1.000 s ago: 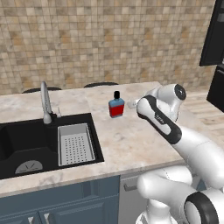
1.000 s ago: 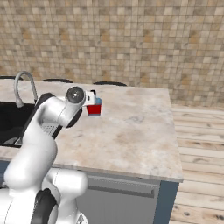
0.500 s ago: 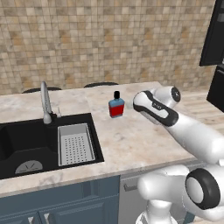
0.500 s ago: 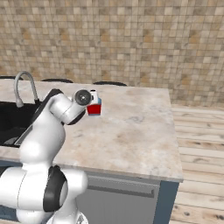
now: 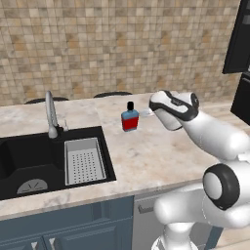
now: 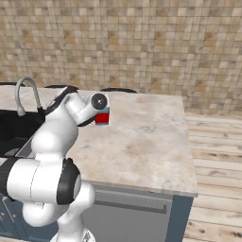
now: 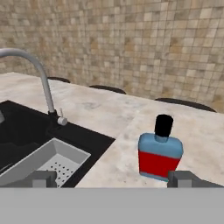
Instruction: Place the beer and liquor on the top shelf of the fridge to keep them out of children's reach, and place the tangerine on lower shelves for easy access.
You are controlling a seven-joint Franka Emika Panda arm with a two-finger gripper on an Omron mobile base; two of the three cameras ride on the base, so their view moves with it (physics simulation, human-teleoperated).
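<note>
The back wall (image 5: 122, 44) is covered in small tan and brown stone tiles. A pale marbled surface (image 5: 151, 151) is carried on blue-grey cabinets (image 5: 68, 229). A black sink (image 5: 29, 156) is set into the surface, with a curved metal faucet (image 5: 50, 114) behind it and a grey perforated tray (image 5: 84, 160) inside. Light wooden floorboards (image 6: 217, 160) are seen beyond the end of the surface. Dark cabinets (image 5: 239, 44) are mounted at the upper right of the left base view.
</note>
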